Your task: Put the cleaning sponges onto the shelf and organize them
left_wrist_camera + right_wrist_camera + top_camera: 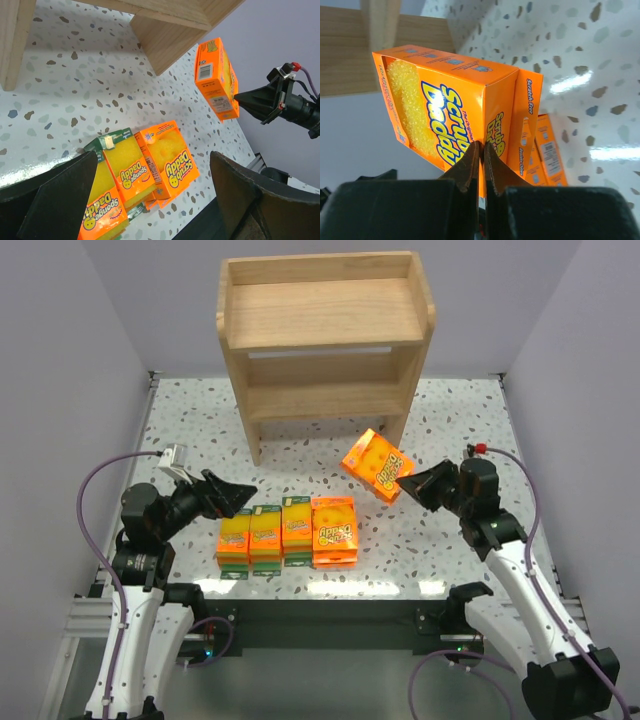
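Aloft, R end effector pinches boxy orange cardboard pack, tilted.

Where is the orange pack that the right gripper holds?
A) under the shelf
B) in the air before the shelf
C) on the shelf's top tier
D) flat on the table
B: the right gripper pinches the orange pack off the table, short of the shelf.

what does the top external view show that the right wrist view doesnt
Only top external: the whole light-wood two-tier shelf, the open left tool, three yellow-and-green sponge packs in a row. Only right wrist: how the right tool pinches the thin edge of the boxy orange sponge pack. Both: that pack aloft over the speckled white table.
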`<move>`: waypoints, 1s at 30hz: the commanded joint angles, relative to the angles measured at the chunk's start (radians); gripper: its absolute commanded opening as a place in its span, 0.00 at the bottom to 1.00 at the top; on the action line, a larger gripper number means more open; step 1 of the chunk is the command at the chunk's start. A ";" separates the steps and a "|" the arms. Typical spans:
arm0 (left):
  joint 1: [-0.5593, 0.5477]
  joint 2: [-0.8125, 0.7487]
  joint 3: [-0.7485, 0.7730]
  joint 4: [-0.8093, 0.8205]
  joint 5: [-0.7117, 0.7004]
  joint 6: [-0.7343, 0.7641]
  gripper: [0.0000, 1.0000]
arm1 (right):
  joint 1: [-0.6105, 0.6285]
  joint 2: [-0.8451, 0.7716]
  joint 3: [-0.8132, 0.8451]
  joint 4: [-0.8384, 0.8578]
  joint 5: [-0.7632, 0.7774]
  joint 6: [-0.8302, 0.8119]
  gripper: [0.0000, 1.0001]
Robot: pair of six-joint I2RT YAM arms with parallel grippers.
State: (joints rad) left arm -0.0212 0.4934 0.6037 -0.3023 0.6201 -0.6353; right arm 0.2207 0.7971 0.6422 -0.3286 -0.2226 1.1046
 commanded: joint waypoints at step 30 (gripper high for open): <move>-0.002 -0.024 0.090 -0.044 -0.033 -0.009 1.00 | 0.330 0.617 0.675 0.089 0.775 0.485 0.00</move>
State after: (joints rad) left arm -0.0212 0.4782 0.6567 -0.3313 0.5934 -0.6434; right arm 0.5419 1.3739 1.2549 -0.2058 0.4183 1.4971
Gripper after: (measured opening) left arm 0.997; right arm 0.029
